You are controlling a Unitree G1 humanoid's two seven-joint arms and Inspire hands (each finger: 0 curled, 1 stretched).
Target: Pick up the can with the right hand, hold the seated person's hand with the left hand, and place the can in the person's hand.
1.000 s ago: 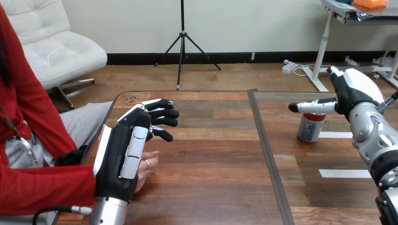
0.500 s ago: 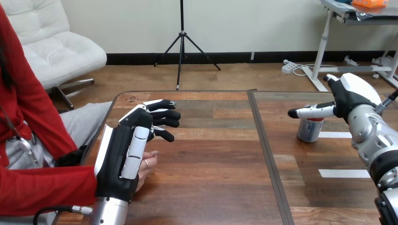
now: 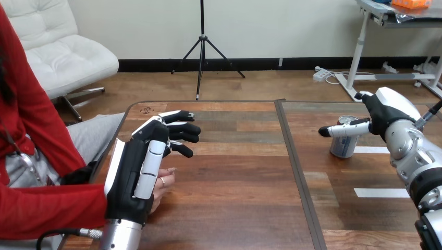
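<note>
Grasp step: right robot hand (image 3: pixel 384 112), open and empty, flanks the can (image 3: pixel 341 147) upright on the table (image 3: pixel 250 208); left robot hand (image 3: pixel 136 179) rests open over the person's hand (image 3: pixel 164 183). Next, close round the can.

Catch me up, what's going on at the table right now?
The robot's right hand is up against the can, which sits on the right part of the table; I cannot tell whether it has a grip yet. The left hand is at the table's left edge, right beside the person's hand, which pokes out from behind it. Its fingers stretch forward, not curled round that hand. The can is not yet handed over.
</note>
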